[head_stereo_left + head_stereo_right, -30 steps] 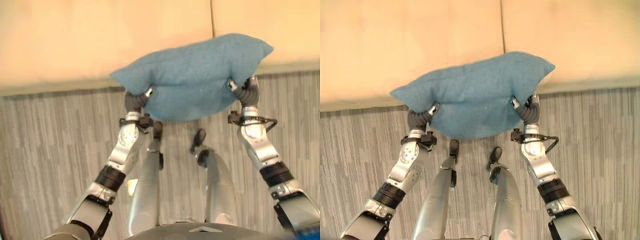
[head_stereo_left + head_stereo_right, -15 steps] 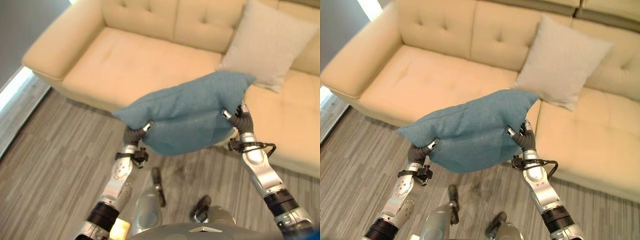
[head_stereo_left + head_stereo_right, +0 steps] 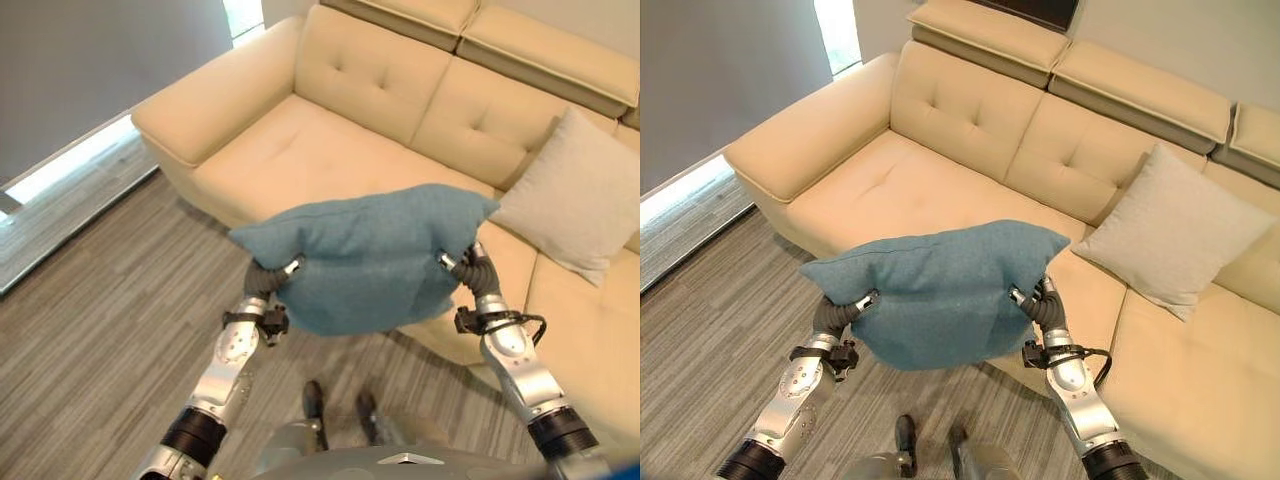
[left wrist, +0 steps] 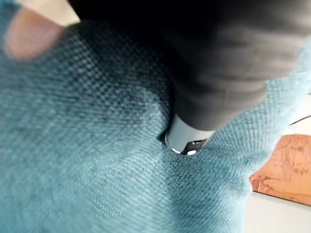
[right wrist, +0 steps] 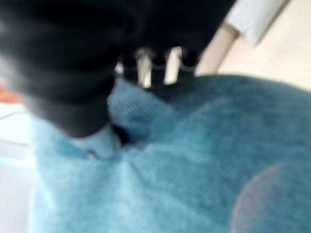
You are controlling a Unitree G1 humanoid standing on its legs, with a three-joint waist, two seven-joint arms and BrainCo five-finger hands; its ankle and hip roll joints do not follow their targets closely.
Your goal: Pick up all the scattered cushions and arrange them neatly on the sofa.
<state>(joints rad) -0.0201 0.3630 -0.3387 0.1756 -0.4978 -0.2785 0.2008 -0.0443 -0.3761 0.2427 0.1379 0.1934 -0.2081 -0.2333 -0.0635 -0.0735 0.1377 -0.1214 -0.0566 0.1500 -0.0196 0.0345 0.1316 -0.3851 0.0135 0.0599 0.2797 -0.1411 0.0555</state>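
Both hands, left hand point(image 3: 268, 283) and right hand point(image 3: 470, 272), have their fingers clamped on the blue cushion point(image 3: 370, 255), which hangs above the floor before the cream sofa point(image 3: 300, 150). Best carried level to the bare seat beside the beige cushion point(image 3: 578, 195).

You have the blue cushion point(image 3: 940, 290) in the air between the left hand point(image 3: 837, 315) and the right hand point(image 3: 1038, 305), and it hides the front edge of the sofa point(image 3: 890, 190) just behind it. The left seat of the sofa is bare and wide; a cushion can go down there with nothing in the way. On the right seat the beige cushion point(image 3: 1170, 235) leans against the backrest and takes that place. The armrest point(image 3: 800, 145) closes the left end. The wood floor point(image 3: 710, 300) on your left side is open.
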